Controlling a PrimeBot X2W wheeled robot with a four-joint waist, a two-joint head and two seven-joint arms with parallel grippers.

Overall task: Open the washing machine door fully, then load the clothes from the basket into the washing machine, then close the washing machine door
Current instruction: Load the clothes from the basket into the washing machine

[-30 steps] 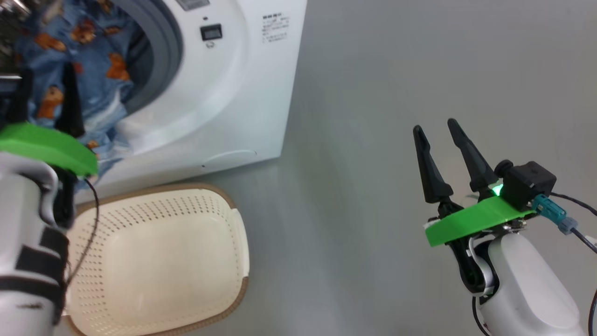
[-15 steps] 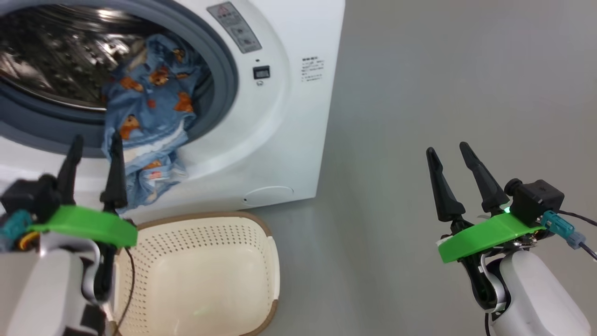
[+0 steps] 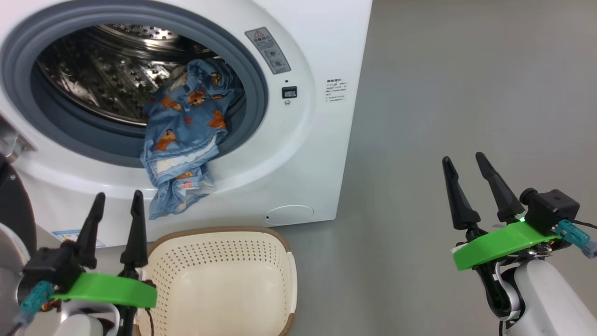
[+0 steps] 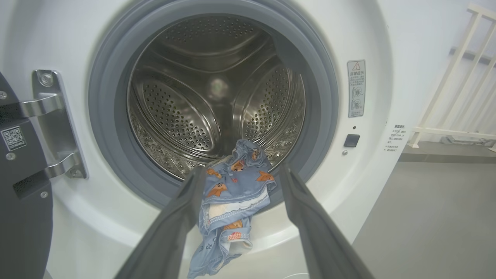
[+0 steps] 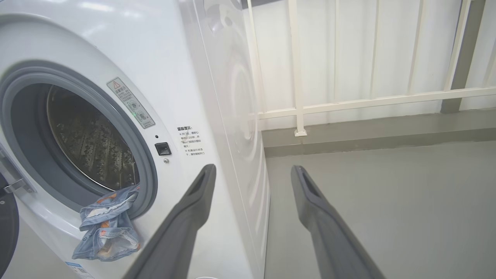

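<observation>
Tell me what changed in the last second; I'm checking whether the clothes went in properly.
The head camera turned, so the whole view shifted. The left gripper drew back from the clothes, jaws open, holding nothing. Unchanged: the clothes hang half out of the washing machine, the basket stands below, the right gripper stays open over the floor.

- Washing machine door (image 3: 14, 210): cut off by the left edge; a dark sliver of rim in frame.
- Basket (image 3: 224, 280): near end cut by the bottom edge, left rim hidden behind the left gripper (image 3: 118, 195).
- Warning label (image 3: 269, 50) and printed notice (image 3: 336, 90): text too small to read.
- Washing machine (image 3: 322, 140): top cut off.
</observation>
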